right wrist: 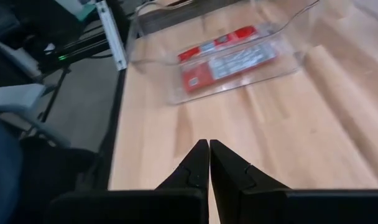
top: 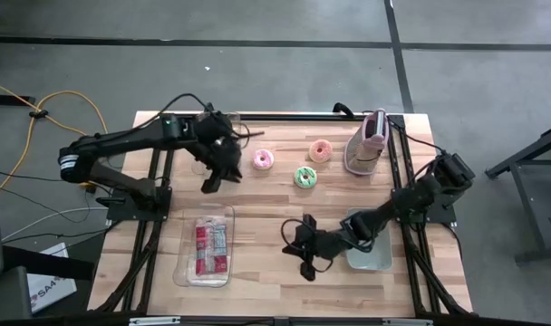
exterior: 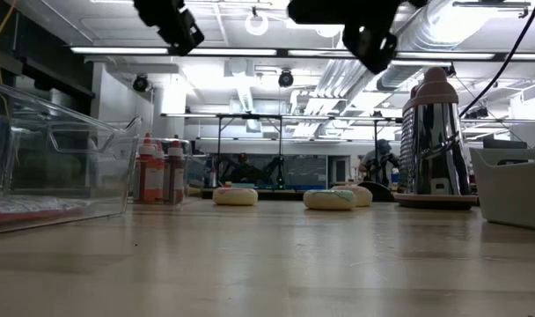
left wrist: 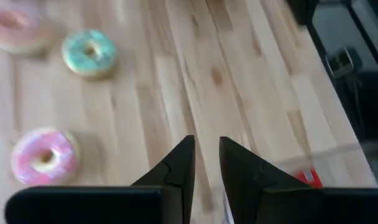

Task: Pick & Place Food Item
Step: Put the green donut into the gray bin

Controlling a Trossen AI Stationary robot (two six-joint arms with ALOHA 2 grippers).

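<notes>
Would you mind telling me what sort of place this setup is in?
Probably a robotics lab or workshop: a wooden table on concrete floor, exposed ceiling ducts, and another robot rig behind.

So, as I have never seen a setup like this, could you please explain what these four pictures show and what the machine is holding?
It is a robot with two dark arms at a wooden table, each ending in a two-finger gripper. One picture looks straight down on the table, one looks level across its top, and two come from cameras on the arms' wrists. On the table lie three toy doughnuts: a pink doughnut, a green doughnut and a peach doughnut. There is also a clear tray with red packets, a metal grater and a pale bin. The left gripper hangs above the table near the pink doughnut, fingers slightly apart and empty. The right gripper is shut and holds nothing.
</notes>
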